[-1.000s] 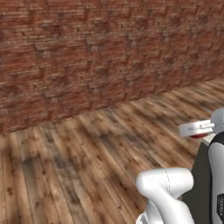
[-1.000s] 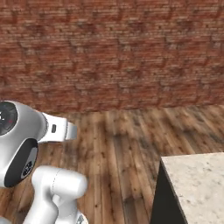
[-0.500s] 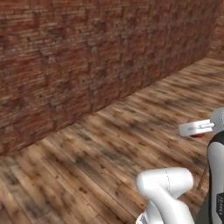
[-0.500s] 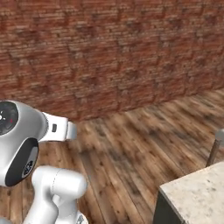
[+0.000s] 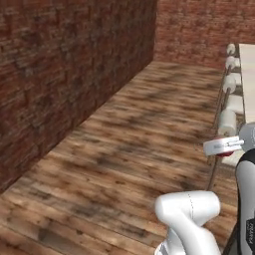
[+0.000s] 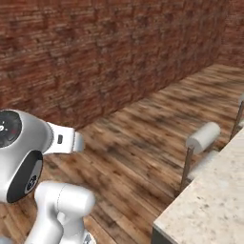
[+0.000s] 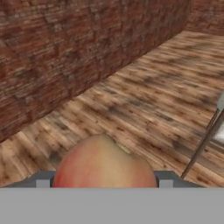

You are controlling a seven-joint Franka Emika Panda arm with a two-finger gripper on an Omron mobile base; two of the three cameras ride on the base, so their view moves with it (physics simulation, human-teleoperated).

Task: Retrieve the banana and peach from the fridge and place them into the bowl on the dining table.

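Now end effector (image 7: 104, 186) level, pinching peach (image 7: 105, 164) between fingers, carried above wood floor (image 7: 166, 100), brick wall (image 7: 65, 48) alongside.

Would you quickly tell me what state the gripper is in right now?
Gripper: closed on the peach, which sits between its fingertips in the hand view.

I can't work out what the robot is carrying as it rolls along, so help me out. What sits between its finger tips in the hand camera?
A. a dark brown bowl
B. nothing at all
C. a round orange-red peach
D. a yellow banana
C: in the hand view a round orange-red peach sits at the gripper, between the two dark finger tips, above the wooden floor.
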